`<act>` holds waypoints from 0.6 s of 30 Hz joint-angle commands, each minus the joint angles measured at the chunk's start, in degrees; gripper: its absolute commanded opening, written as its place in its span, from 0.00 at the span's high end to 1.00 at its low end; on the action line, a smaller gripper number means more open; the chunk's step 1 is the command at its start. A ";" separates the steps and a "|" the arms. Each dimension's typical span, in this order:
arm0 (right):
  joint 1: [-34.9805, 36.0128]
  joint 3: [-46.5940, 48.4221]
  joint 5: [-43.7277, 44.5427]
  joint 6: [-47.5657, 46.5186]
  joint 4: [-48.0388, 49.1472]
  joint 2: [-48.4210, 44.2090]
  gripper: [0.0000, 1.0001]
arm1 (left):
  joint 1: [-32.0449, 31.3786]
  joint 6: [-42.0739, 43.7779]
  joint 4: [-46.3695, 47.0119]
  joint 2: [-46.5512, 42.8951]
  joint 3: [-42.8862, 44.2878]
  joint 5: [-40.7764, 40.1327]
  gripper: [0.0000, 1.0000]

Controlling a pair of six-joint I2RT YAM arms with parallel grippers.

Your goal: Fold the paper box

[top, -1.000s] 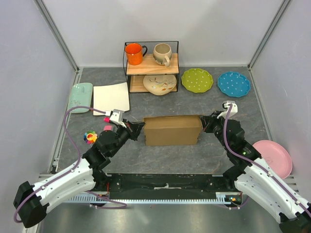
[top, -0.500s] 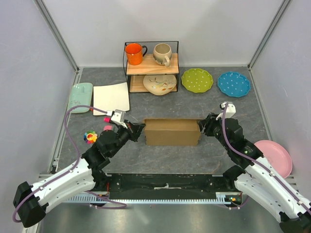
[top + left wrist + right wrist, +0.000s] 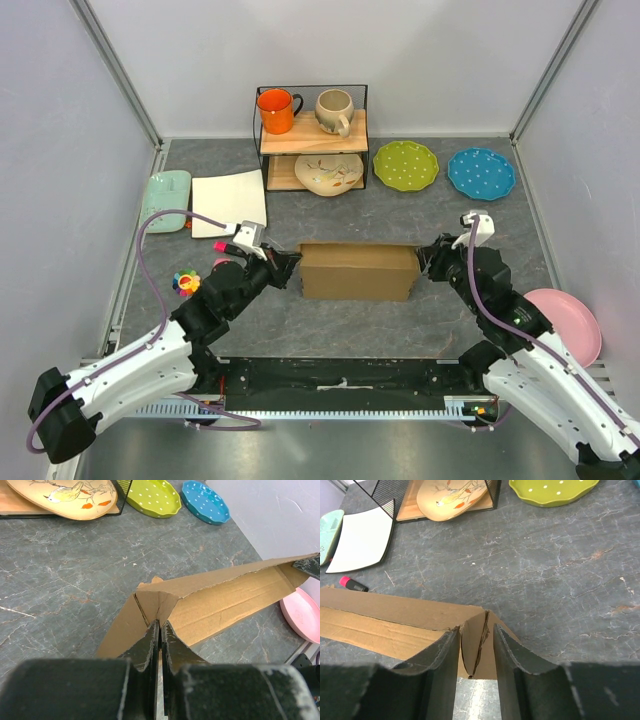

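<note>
The paper box (image 3: 358, 272) is brown corrugated cardboard, lying mid-table between both arms. My left gripper (image 3: 290, 262) is at its left end, shut on the folded corner flap (image 3: 156, 605); in the left wrist view my left gripper (image 3: 160, 625) pinches that flap, and a long panel (image 3: 235, 597) runs away to the right. My right gripper (image 3: 424, 262) is at the right end. In the right wrist view my right gripper (image 3: 476, 632) stands open astride the end flap (image 3: 479, 645), with gaps on both sides of the flap.
A wire rack (image 3: 311, 135) with an orange mug (image 3: 277, 110), a beige mug (image 3: 334, 110) and a painted dish stands behind. Green plate (image 3: 405, 165), blue plate (image 3: 481, 172), white square plate (image 3: 230, 202), mint tray (image 3: 164, 200), pink plate (image 3: 565, 325), pink marker (image 3: 353, 584), colourful toy (image 3: 185, 283).
My right gripper has opened off the box's right end flap. The box has shifted slightly to the right. My left gripper keeps its grip.
</note>
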 commanded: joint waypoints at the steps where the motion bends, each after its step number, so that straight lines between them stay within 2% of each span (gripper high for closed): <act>1: 0.34 2.96 2.48 -1.85 0.19 -0.52 0.66 | -0.50 2.20 -6.83 2.19 0.44 -0.58 0.92; 10: 0.34 1.83 1.78 -1.67 0.19 1.06 1.00 | -0.59 2.02 -7.01 1.92 0.53 -1.02 0.92; 18: 0.34 -8.63 -1.30 7.20 1.33 -2.71 1.00 | -0.50 0.88 -6.48 2.36 -0.17 -1.02 0.92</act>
